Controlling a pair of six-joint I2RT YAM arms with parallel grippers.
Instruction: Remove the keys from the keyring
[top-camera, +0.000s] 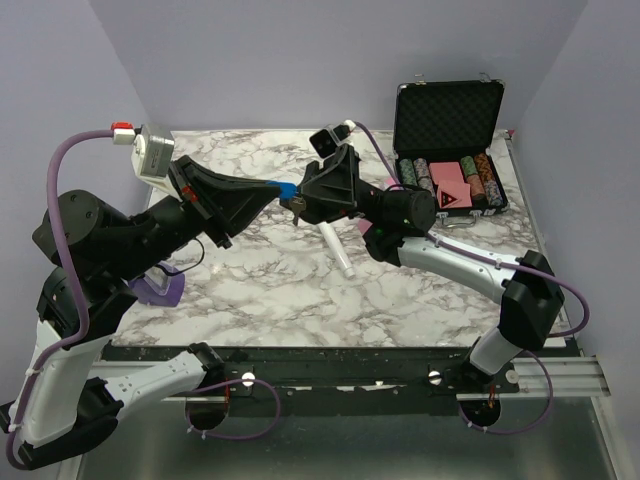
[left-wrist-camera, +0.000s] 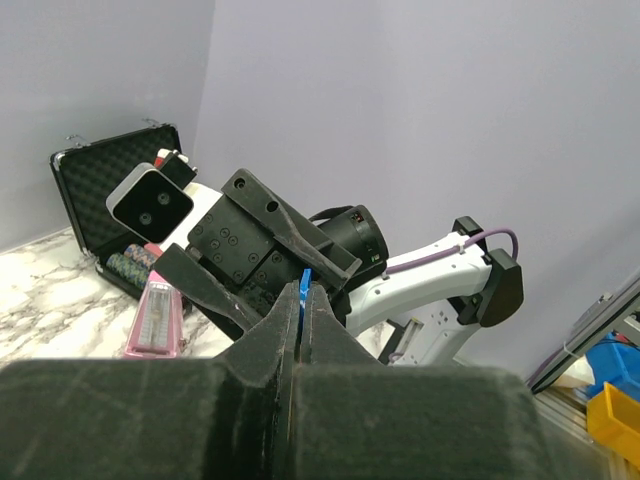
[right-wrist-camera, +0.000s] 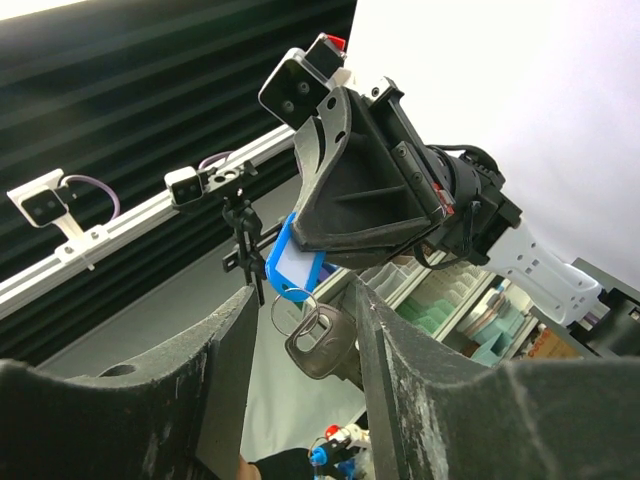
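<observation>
– While I'm on the overhead shot: where's the keyring actually sitting? All I can make out is the left pincer (top-camera: 279, 188) and the right pincer (top-camera: 303, 201) nose to nose, up off the bench (top-camera: 250, 285), with a blue tag (top-camera: 287, 188) at the left one's tips.

– Yeah, it's easy to overlook from up there. On the left wrist cam, the left pincer is squeezed right down on the blue tag. Only a thin blue edge pokes out between its tips, and the right one's body is directly beyond. The right wrist cam is the good one. The keyring (right-wrist-camera: 293, 310) hangs off the tag just below the left pincer's tips. A dark grey key (right-wrist-camera: 322, 346) dangles from it, down between the right pincer's fingers (right-wrist-camera: 225, 370). That one's roughly half open and straddling the key. There's daylight on one side, and I can't tell if it touches the other.

– So how would you grab it?

– Flat on the key's head, I reckon. It looks light, rigid and slick, so it'll probably swing and twist away. The ring looks like thin springy wire, so pinching it would likely slip or bend it. The tag's a solid anchor.
</observation>
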